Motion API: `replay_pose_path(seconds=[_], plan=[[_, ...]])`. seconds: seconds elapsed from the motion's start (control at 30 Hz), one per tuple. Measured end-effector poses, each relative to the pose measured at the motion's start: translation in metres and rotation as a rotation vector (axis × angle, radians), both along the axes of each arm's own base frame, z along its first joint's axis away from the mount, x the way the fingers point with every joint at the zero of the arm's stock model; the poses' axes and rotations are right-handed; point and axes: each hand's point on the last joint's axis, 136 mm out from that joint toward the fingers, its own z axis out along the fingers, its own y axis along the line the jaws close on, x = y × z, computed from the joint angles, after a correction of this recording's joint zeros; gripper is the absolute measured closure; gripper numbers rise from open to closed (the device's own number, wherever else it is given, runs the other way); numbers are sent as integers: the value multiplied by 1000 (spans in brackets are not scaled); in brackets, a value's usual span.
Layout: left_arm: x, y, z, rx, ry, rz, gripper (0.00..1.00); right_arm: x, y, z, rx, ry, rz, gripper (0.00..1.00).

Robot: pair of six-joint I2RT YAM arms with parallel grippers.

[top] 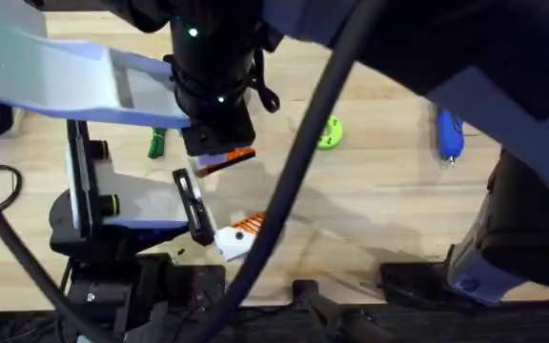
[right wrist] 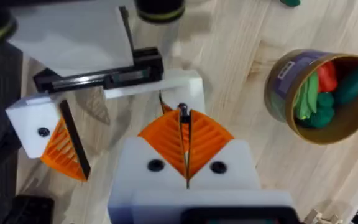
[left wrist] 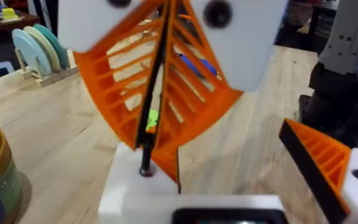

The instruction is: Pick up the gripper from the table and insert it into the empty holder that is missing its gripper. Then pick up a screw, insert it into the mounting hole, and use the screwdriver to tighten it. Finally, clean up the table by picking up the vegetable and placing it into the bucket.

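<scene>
My right gripper [right wrist: 184, 118], white with orange ribbed pads, is shut on a thin dark screw [right wrist: 183, 112]. Its tip rests against the white holder [right wrist: 179, 82] on the black-and-white arm's jaw. The left wrist view looks back at the same gripper [left wrist: 146, 155], tip down on the holder [left wrist: 129, 180]. An orange piece at the holder, perhaps the gripper, is mostly hidden by my pads. The blue screwdriver [top: 448, 133] lies far right. The dark-green vegetable [top: 155, 143] lies on the table left of the jaw. The bucket [right wrist: 278, 93] stands close by, holding toy vegetables.
The jaw's other white mount carries my left gripper's orange finger [right wrist: 61, 149], next to the holder. A lime-green disc [top: 330, 133] lies mid-table. The black-and-white arm's base [top: 84, 219] fills the near left. A dark cable [top: 294, 162] crosses the overhead view.
</scene>
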Motion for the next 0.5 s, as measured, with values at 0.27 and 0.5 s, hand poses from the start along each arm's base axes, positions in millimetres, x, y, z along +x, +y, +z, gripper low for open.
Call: replay_pose_path(seconds=[0.27,0.5], plan=[[0,0,0,0,0,0,15,-1,-1,0,-2,1,-1,995],[0,0,0,0,-1,-3,15,-1,-2,2,0,0,-1,995]])
